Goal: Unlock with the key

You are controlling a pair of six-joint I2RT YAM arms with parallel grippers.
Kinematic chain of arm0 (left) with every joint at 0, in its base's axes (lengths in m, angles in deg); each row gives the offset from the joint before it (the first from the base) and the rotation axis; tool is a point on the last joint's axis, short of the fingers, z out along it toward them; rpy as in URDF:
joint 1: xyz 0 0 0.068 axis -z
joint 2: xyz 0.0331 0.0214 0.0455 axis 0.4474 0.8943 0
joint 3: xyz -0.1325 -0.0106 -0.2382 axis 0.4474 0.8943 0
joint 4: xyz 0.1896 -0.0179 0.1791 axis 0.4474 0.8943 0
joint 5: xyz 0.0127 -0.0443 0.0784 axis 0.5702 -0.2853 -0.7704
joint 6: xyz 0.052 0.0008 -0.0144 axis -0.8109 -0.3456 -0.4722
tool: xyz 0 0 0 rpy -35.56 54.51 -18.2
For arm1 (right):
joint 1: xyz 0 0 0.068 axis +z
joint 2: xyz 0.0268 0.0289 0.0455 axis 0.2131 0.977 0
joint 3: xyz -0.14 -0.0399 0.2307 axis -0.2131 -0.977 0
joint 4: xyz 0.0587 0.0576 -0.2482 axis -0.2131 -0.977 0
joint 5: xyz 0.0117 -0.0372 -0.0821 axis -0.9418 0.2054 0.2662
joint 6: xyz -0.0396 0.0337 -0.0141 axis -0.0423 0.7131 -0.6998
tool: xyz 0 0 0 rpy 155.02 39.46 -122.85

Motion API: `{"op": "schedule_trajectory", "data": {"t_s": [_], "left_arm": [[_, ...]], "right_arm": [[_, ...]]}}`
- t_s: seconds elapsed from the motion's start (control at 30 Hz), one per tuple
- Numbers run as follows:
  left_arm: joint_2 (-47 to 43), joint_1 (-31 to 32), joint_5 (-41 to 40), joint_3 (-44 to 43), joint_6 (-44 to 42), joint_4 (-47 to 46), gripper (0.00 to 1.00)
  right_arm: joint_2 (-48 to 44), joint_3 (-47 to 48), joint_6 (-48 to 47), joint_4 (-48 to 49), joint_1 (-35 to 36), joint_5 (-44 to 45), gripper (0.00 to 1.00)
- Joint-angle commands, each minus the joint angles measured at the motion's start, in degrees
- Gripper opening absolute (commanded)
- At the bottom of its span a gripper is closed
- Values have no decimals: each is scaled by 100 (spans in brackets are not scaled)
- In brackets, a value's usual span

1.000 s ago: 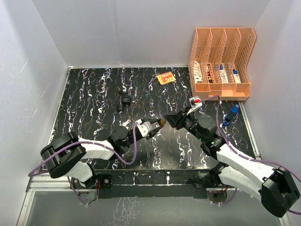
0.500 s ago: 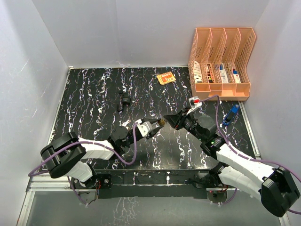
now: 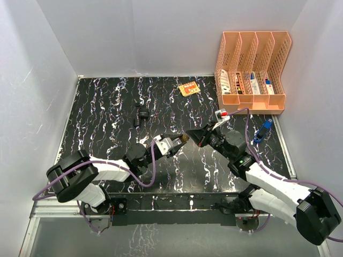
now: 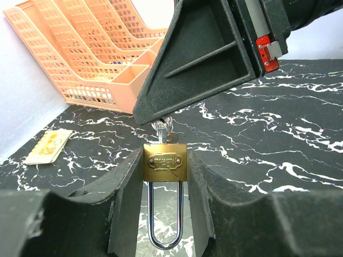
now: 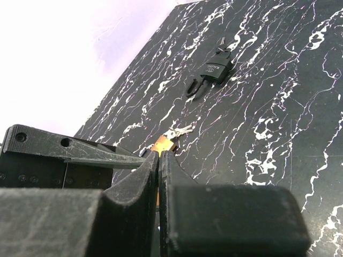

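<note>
Padlock [image 4: 164,160] of brass clamped by its sides between the left gripper's [image 3: 178,143] partly spread fingers [image 4: 126,209], over the middle of the table [image 3: 96,101], just left of the right gripper [image 3: 192,134]. From above, little more than a brassy speck between the two black tools, tips almost meeting. From the left wrist, far plainer: label toward the camera, shackle [image 4: 163,235] closed and pointing back at the lens, key [image 4: 163,127] set into the far end. Right gripper's fingers pressed fully together, tips on the key's head. Head itself mostly covered by the black fingertip, so depth of the pinch hard to judge. From the right wrist, only a sliver of brass past the closed tips, plus a key ring [image 5: 179,130] hanging out to one side, with the keyhole hidden. Also there, and as a small dark shape from above, a second black lock [image 5: 213,69] lying on the table farther off to the left. Orange file rack [image 3: 252,64] at the far right corner, contents too small to name. Yellow card [image 3: 188,89] flat on the table left of it. Blue item [image 3: 263,130] by the right edge, not identifiable. Left fingers cut off at the bottom edge of their own camera's view.
</note>
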Motion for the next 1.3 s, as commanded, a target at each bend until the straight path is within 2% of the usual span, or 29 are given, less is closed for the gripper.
{"op": "schedule_trajectory", "data": {"t_s": [0.0, 0.43, 0.7, 0.83, 0.97, 1.1, 1.27], "left_arm": [[-77, 37, 45, -219, 134, -882, 0], [-24, 33, -43, -251, 199, -1456, 0], [26, 34, -62, -389, 178, -1182, 0], [75, 41, -86, -460, 206, -1035, 0], [120, 40, -127, -444, 227, -1041, 0], [109, 46, -153, -482, 232, -954, 0], [96, 68, -359, -571, 193, -763, 0]], "right_arm": [[83, 20, 76, 318, -12, -49, 0], [142, -277, 452, 654, -7, -83, 0], [232, -224, 528, 602, -11, -124, 0], [247, -185, 535, 594, -8, -183, 7], [246, -170, 537, 565, -7, -199, 7], [264, -159, 539, 549, -9, -164, 0], [309, -124, 586, 461, -10, -95, 0]]}}
